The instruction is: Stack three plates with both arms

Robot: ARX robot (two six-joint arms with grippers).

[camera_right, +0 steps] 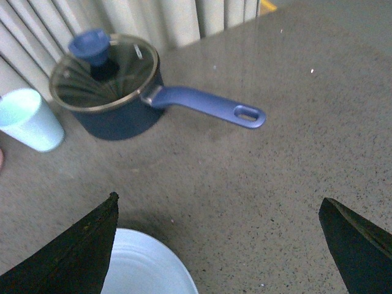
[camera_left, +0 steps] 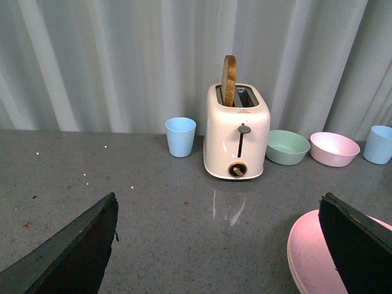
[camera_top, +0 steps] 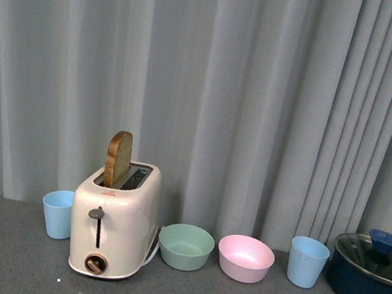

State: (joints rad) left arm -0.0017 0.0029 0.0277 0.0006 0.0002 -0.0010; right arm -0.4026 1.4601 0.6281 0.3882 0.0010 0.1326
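The approach seemed in hand: the left fingers (camera_left: 76,254) hung spread and empty beside the pink plate (camera_left: 308,257) on the table (camera_left: 184,245), the right fingers (camera_right: 79,248) likewise by the light blue plate (camera_right: 144,269), a rim grasp due next.

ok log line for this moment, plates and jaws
stack: not done | left jaws: open, empty, by pink plate | right jaws: open, empty, by light blue plate | cream plate: not in view
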